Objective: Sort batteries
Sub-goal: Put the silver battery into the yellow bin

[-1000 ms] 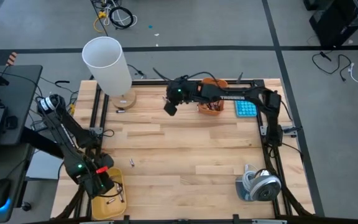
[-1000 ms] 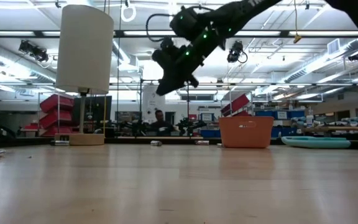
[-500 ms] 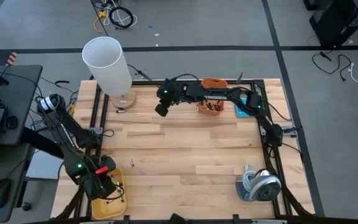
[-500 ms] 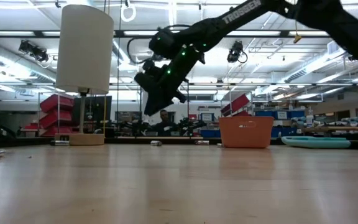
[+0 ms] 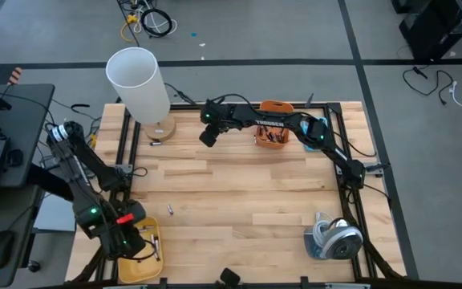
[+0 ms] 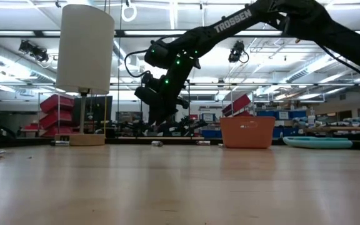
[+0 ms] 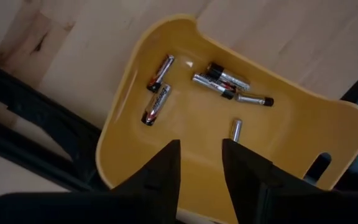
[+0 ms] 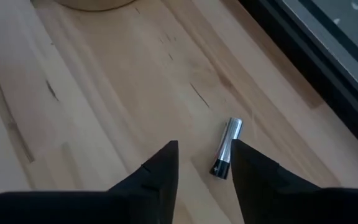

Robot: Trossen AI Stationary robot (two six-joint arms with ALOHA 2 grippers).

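Note:
Several batteries (image 7: 156, 103) lie in a yellow tray (image 7: 122, 93) at the table's near left corner. My left gripper (image 7: 201, 171) hangs above the tray (image 5: 152, 255), pointing down, open and empty. My right gripper (image 8: 204, 171) is open near the table's far edge, right of the lamp base, slanting down. A silvery battery with a dark end (image 8: 226, 148) lies flat on the wood just ahead of its fingertips, untouched. In the low view this gripper (image 6: 154, 125) hovers over a battery (image 6: 157, 144). Loose batteries lie at the lamp base (image 5: 156, 143) and mid-table (image 5: 169, 209).
A tall white lamp (image 5: 139, 80) stands at the far left. An orange basket (image 5: 273, 132) and a blue calculator (image 5: 319, 130) sit at the far edge under the right arm. A grey roll (image 5: 335, 239) lies near right. Another battery (image 6: 203, 143) lies by the basket.
My right gripper has swung toward the table's left edge and come down toward the wood near the far edge, tipping steeper. My left gripper has risen a little above the yellow tray.

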